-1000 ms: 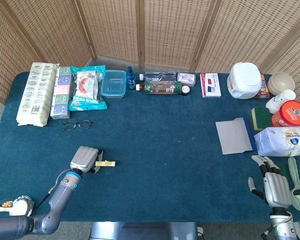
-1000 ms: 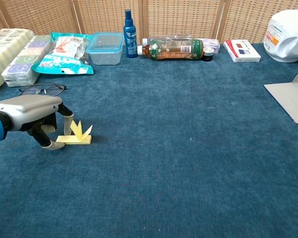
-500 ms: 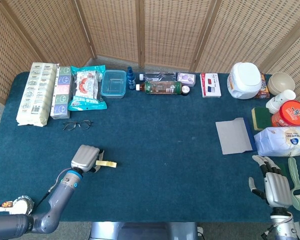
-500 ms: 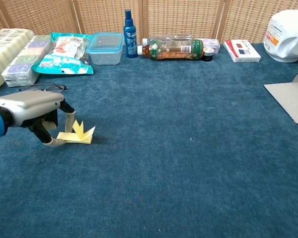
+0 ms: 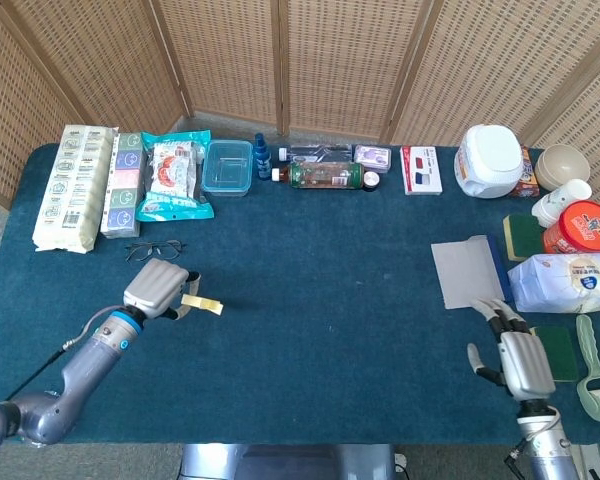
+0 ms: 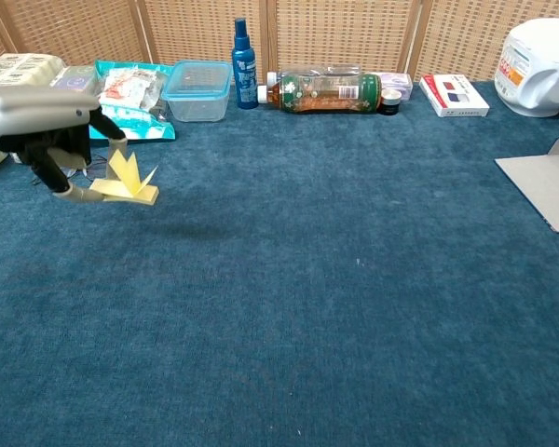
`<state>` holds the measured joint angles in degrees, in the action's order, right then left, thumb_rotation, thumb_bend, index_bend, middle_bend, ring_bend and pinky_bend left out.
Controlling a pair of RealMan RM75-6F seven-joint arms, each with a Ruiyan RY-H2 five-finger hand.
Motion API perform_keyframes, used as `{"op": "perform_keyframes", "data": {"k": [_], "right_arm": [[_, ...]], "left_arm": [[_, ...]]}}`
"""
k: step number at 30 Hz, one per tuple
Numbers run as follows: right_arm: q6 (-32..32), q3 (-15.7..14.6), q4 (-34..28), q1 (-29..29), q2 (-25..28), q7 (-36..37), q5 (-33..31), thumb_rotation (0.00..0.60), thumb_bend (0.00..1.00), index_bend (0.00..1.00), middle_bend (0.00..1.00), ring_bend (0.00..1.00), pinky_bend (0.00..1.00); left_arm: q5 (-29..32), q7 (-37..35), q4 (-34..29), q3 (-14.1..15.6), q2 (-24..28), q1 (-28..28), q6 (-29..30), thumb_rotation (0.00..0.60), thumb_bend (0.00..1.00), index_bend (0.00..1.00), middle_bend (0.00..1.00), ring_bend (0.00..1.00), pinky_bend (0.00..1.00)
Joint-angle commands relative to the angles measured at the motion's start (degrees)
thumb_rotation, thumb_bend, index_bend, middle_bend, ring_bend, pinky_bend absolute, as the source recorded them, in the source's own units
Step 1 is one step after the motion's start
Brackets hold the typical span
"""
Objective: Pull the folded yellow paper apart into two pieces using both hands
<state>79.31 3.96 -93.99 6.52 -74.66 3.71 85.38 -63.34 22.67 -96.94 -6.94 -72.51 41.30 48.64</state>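
Over blue cloth, left hand [image 6: 37, 130] pinching light, tearable paper [image 6: 123, 182] at its 9 o'clock end; free 3 o'clock end suits right hand [image 5: 521, 362], fingers spread, empty.

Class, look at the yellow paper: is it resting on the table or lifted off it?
Lifted. The left hand pinches the yellow paper above the table, its shadow lying separately below.

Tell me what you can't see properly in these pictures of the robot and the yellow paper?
- Right hand: outside the chest view's frame; only the head view shows it.
- Yellow paper: tiny in the head view, so its folds are unclear; the left hand covers one end.
- Left hand: cut by the chest view's left edge.
- Glasses: mostly hidden behind the left hand in the chest view.
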Motion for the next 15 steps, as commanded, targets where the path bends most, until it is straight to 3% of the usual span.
{"op": "perform_keyframes", "data": {"k": [1,10,15], "right_arm": [[-1.4,0.3,0.4,1.6,-1.7,2.3,0.9,0.6,0.47,0.16,0.22,0.11,0.19],[-3.9,1.4,0.3,6.5,-5.7,11.1,5.2,0.6,0.47,0.13,0.22,0.11,0.19],[-5.9,1.8,0.5,9.3,-8.1,17.8,6.3,0.6,0.47,0.1,0.24,0.14,0.25]], "left_arm": [[-2.8,-3.8,1.1,-1.4,2.0,2.9,-4.5,0.6,0.35,0.65,1.0,1.0,1.0],[-11.4,-12.8,5.4,-2.9,2.6,7.7,-10.4,0.6,0.35,0.65,1.0,1.0,1.0],[-14.7,-15.7,6.7,-3.2,2.6,9.9,-11.9,0.6,0.35,0.65,1.0,1.0,1.0]]}}
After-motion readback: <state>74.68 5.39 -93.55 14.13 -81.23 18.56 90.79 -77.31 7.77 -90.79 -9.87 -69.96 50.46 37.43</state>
